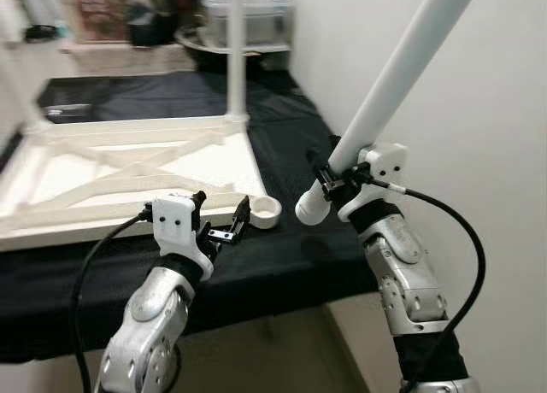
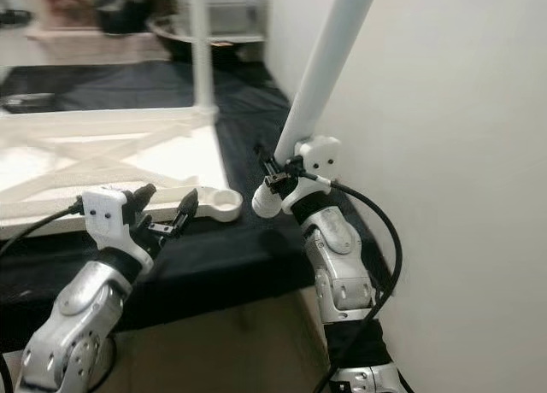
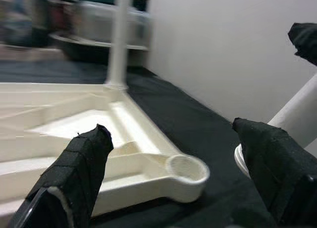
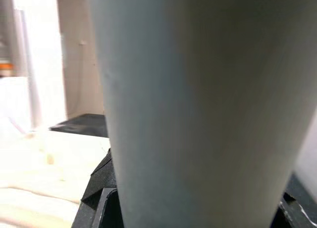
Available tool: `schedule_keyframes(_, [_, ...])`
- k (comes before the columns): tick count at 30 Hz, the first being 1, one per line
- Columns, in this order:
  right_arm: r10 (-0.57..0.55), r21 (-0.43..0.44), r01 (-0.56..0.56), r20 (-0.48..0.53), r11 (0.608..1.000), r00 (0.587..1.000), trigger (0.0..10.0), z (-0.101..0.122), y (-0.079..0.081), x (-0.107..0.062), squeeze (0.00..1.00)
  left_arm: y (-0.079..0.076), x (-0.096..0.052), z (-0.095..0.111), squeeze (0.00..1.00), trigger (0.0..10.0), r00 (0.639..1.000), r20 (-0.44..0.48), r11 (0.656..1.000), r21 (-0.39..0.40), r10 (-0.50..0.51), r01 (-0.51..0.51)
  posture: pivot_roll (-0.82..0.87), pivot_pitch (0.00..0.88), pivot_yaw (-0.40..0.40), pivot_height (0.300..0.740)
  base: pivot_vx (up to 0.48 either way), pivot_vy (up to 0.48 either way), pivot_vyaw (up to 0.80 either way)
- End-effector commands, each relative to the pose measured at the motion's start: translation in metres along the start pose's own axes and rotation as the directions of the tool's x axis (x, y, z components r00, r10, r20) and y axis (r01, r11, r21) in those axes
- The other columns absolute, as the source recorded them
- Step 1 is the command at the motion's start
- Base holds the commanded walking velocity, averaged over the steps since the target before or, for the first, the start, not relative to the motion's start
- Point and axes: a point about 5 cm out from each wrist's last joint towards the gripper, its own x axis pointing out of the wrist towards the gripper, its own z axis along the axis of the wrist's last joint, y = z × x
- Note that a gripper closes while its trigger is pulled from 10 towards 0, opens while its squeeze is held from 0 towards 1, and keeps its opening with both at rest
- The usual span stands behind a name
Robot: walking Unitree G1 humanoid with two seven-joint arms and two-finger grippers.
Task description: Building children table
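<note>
A white children's table top (image 1: 128,167) lies upside down on a black cloth, its ribbed underside facing up. One white leg (image 1: 236,51) stands upright in its far right corner. The near right corner ends in a round socket (image 1: 267,210) with nothing in it. My right gripper (image 1: 333,178) is shut on a second white table leg (image 1: 397,64), held tilted, its lower end (image 1: 309,207) just right of that socket. My left gripper (image 1: 220,214) is open right in front of the socket (image 3: 187,169), fingers (image 3: 81,163) spread to either side.
A white wall (image 1: 461,111) runs close along the right side. The black cloth (image 1: 282,256) covers a low surface whose front edge is near my arms. Bins and a dark bowl (image 1: 214,43) sit at the back.
</note>
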Motion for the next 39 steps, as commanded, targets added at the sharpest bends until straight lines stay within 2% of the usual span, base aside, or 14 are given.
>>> schedule_keyframes(1, [-0.008,0.002,0.008,-0.005,1.000,1.000,10.0,0.001,0.000,-0.004,0.00,-0.003,-0.004,-0.004,0.00,10.0,0.999,-0.031,1.000,0.005,0.012,-0.012,0.07,0.098,-0.078,0.740,0.000,0.000,0.80])
schedule_keyframes(6, [0.019,0.002,-0.019,-0.006,1.000,1.000,10.0,0.003,0.008,-0.007,0.00,-0.005,-0.005,-0.005,0.00,10.0,0.999,-0.038,1.000,0.017,0.013,-0.013,0.06,0.095,-0.075,0.740,0.000,0.000,0.80])
schedule_keyframes(12, [-0.005,-0.005,0.004,-0.016,1.000,1.000,10.0,0.004,0.006,-0.007,0.00,0.000,-0.003,-0.003,0.00,10.0,0.997,-0.039,0.997,0.045,0.062,-0.060,0.06,0.085,-0.082,0.740,0.000,0.000,0.80])
schedule_keyframes(25, [-0.020,-0.001,0.020,-0.020,1.000,1.000,10.0,0.005,0.006,-0.002,0.00,0.004,-0.001,-0.002,0.00,10.0,0.995,-0.034,0.994,0.052,0.096,-0.094,0.07,0.073,-0.085,0.740,0.000,0.000,0.80])
schedule_keyframes(33, [-0.051,0.024,0.051,0.001,0.998,0.999,10.0,0.009,0.002,0.003,0.00,0.014,0.002,0.001,0.00,10.0,0.988,-0.016,0.985,0.081,0.152,-0.150,0.06,0.070,-0.083,0.740,0.000,-0.060,0.00])
schedule_keyframes(39, [-0.066,0.013,0.066,-0.006,0.998,0.998,10.0,0.008,-0.001,0.003,0.00,0.022,0.003,0.002,0.00,10.0,0.982,-0.017,0.979,0.092,0.186,-0.184,0.06,0.078,-0.085,0.740,0.312,-0.282,0.00])
